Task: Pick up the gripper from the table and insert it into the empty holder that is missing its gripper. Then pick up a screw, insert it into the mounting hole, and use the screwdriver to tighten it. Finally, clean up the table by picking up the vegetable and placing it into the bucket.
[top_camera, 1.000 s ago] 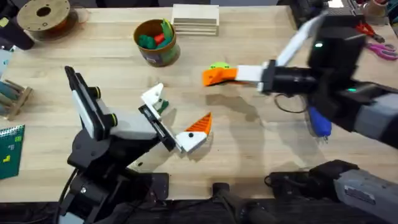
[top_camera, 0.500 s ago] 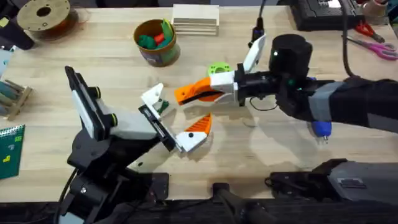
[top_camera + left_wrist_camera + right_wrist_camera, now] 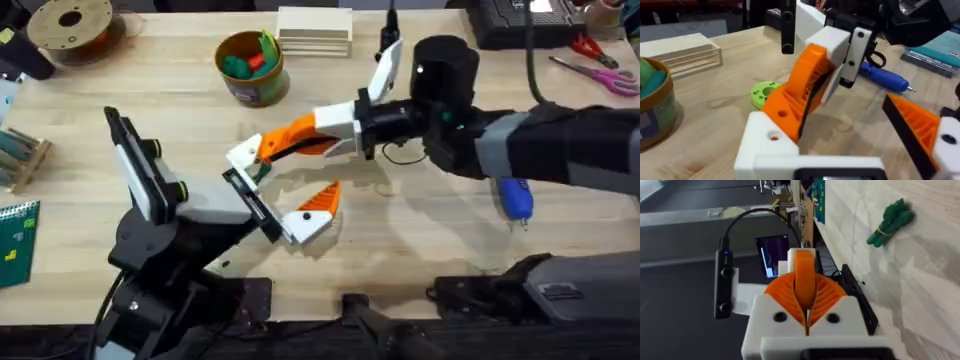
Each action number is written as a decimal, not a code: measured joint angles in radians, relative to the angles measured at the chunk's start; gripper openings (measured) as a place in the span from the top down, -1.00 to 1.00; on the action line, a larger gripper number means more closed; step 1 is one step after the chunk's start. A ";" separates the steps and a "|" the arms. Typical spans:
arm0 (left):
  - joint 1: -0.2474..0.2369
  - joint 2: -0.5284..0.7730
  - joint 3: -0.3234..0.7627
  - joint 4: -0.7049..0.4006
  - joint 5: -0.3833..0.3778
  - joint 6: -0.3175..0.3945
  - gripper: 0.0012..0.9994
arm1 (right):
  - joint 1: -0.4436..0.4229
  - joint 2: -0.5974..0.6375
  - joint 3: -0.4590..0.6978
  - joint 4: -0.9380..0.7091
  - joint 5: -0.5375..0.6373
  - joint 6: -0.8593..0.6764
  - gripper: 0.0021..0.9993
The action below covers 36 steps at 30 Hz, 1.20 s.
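Note:
My right gripper (image 3: 272, 146) reaches across the table, shut on the small orange gripper wedge (image 3: 262, 148). In the left wrist view the wedge (image 3: 781, 107) touches the bare white holder (image 3: 771, 145), which is one finger of my left gripper (image 3: 285, 180). That gripper is open, and its other finger carries an orange wedge (image 3: 920, 125). The right wrist view shows the wedge (image 3: 804, 275) upright between the ribbed pads (image 3: 827, 296). The green vegetable (image 3: 890, 222) lies on the table, partly hidden under the holder in the overhead view. The blue screwdriver (image 3: 515, 197) lies at the right. The bucket (image 3: 250, 65) stands at the back.
The bucket holds green and red toy vegetables. A wooden block (image 3: 314, 30) sits behind it and a filament spool (image 3: 70, 25) at the back left. A green ring disc (image 3: 762, 92) lies beyond the holder. Red-handled scissors (image 3: 590, 70) rest at the far right.
My right arm has swept left across the table with the orange wedge, from the middle right to the left gripper's bare finger. The left arm has stayed still.

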 joint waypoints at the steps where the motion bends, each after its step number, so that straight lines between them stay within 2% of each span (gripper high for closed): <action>1: 0.001 0.000 0.000 0.000 -0.004 0.000 -0.97 | 0.006 0.007 0.008 0.000 -0.001 0.000 0.97; 5: 0.003 0.000 0.000 0.000 -0.035 -0.004 -0.97 | 0.033 0.053 0.049 0.000 -0.006 0.005 0.97; 11: 0.004 0.000 0.000 -0.002 -0.042 -0.021 -0.97 | 0.054 0.102 0.077 0.015 -0.022 0.011 0.97; 25: 0.008 0.003 0.000 -0.002 -0.016 -0.026 -0.97 | 0.055 0.105 0.079 0.014 0.003 0.012 0.98; 29: 0.010 0.003 0.000 -0.002 0.005 -0.021 -0.97 | 0.075 0.105 0.079 0.015 0.010 0.015 0.98; 36: 0.022 0.003 0.000 -0.003 -0.007 -0.021 -0.97 | 0.104 0.105 0.087 0.015 0.063 0.018 0.98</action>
